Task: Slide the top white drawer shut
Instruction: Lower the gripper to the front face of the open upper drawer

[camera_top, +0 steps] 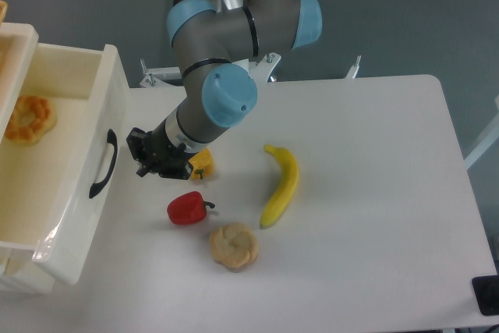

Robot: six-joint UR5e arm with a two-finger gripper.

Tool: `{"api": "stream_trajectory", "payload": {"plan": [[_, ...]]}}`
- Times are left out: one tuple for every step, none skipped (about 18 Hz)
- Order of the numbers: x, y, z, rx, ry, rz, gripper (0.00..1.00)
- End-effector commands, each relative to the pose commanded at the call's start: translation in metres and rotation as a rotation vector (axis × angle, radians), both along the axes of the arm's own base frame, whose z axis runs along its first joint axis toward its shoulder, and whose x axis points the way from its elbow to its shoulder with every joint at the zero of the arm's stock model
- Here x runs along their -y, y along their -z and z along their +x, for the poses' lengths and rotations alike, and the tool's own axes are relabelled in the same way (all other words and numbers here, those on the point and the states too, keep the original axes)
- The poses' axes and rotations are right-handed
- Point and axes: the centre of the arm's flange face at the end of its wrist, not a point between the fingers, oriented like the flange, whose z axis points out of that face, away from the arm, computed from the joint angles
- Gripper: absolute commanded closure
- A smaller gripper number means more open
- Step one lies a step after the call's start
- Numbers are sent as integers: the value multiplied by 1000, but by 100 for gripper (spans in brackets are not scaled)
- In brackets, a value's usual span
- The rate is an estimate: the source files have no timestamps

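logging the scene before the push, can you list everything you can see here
top white drawer: 1, cream-white with black arched handle, pulled open at the left
donut: 1, tan, inside the open drawer
yellow pepper: 1, yellow, beside the gripper, partly hidden
red pepper: 1, red, in front of the gripper
banana: 1, yellow, table centre
bread roll: 1, beige, near the front edge
table: 1, white
gripper: 1, black, just right of the drawer handle, finger state unclear
arm: 1, grey with blue caps
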Motion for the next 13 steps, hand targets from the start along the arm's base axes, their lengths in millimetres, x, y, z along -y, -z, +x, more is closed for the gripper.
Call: {"api": "stream_trajectory", "payload": {"plan": [[1,0,1,6,0,-5,100],[0,0,5,13,5,-5,100],[-1,-1,7,13,7,-3,100],[-1,-1,7,13,7,-1,100],[-2,-4,9,18,5,9,100],[-1,-9,9,23,1,21,100],[0,-10,10,26,0,22,100],[1,-13,11,27,0,21,100],[1,-15,12,28,0,22,100],[2,-18,12,31,-3,26,100],[3,-20,13,30,-3,29,100],[3,-21,14,30,-1,29,100],[3,-21,14,30,-1,29,100]]}}
